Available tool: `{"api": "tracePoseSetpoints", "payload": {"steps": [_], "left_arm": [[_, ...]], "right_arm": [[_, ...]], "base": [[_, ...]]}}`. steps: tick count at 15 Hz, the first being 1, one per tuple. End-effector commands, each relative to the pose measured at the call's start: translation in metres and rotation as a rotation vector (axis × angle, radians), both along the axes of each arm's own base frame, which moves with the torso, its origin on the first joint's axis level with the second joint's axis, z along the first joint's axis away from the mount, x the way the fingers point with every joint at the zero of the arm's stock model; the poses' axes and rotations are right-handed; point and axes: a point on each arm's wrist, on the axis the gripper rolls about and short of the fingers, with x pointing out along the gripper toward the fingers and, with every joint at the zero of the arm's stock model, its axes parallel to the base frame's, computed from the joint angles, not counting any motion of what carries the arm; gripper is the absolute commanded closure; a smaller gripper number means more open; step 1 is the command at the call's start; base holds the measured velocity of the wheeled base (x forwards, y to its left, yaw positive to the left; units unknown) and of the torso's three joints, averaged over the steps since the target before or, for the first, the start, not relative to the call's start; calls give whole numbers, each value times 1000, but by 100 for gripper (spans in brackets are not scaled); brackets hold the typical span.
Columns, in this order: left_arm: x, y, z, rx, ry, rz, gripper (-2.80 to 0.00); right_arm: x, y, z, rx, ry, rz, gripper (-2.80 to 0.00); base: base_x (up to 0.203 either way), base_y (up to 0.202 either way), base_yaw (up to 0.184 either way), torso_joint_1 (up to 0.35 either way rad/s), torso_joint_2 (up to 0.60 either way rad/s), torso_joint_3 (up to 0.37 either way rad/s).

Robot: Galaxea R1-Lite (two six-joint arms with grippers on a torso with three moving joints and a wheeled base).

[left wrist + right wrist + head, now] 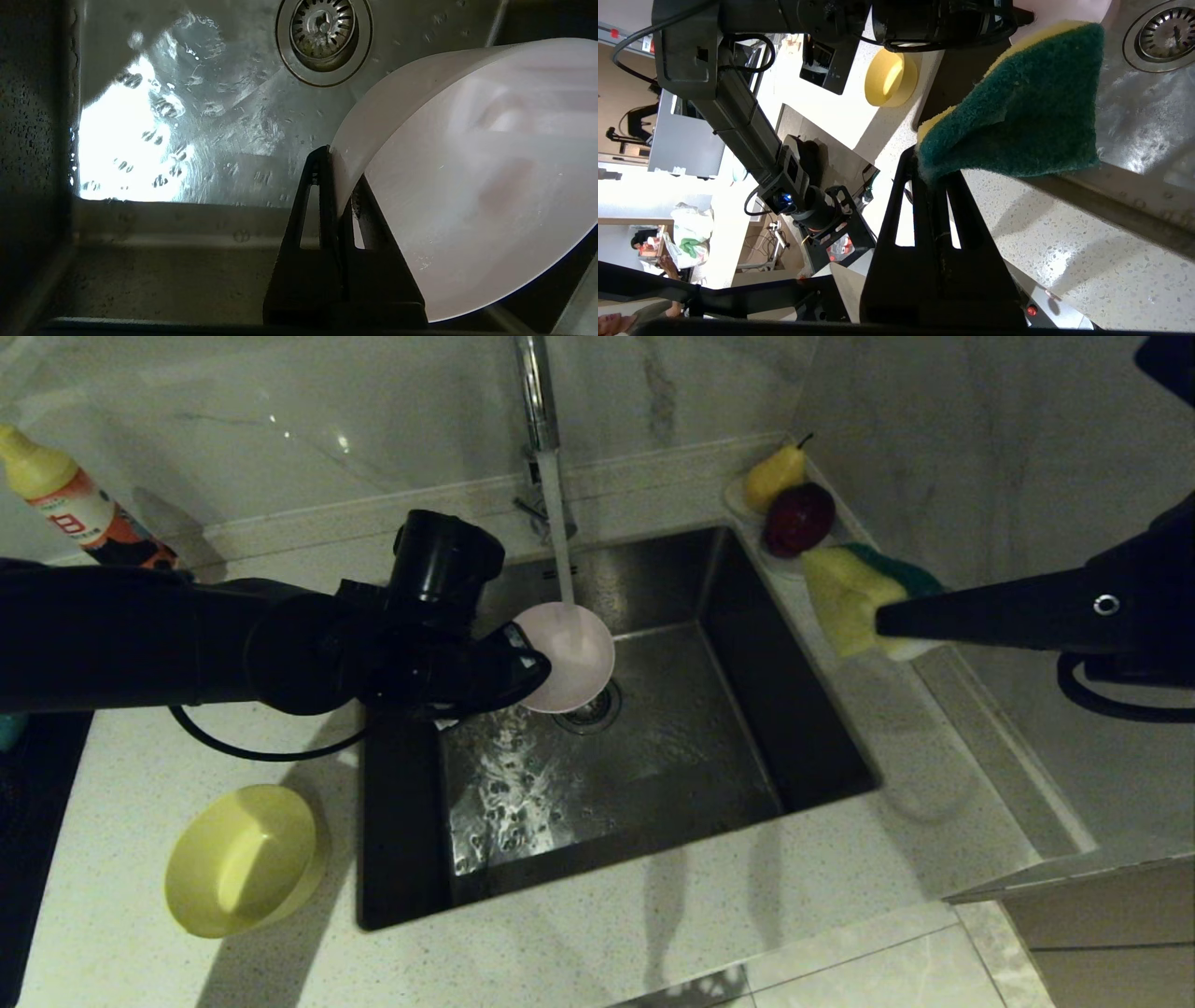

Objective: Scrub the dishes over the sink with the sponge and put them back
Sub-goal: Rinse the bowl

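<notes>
At frame centre the left gripper (pixel 534 670) is clamping the pink bowl (pixel 571 656) over the sink (pixel 803 728), while the right gripper (pixel 885 620), pinching the sponge (pixel 845 597), is hovering right of it.

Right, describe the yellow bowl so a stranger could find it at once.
Start at the steel sink. On the pale counter off its left front corner sits the yellow bowl, open side up. The other bowl in sight is pink, held under the tap.
</notes>
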Motion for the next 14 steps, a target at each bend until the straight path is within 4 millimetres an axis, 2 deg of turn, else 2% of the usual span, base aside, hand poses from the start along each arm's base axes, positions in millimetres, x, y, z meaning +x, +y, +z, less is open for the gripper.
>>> {"api": "tracePoseSetpoints", "payload": {"steps": [1, 5, 8, 14], "left_arm": [[-3, 1, 1, -1, 5, 3, 0], [-12, 4, 5, -22, 43, -37, 0], [-16, 1, -1, -19, 92, -37, 0], [-22, 5, 5, -13, 66, -19, 0]], "right_arm": [[1, 1, -5, -9, 18, 5, 0], [2, 2, -6, -13, 24, 5, 0], [5, 3, -12, -19, 32, 5, 0], [4, 2, -13, -15, 24, 4, 0]], "base": [[0, 0, 0, 0, 0, 0], [0, 0, 0, 0, 0, 0], [0, 0, 0, 0, 0, 0], [0, 0, 0, 0, 0, 0]]}}
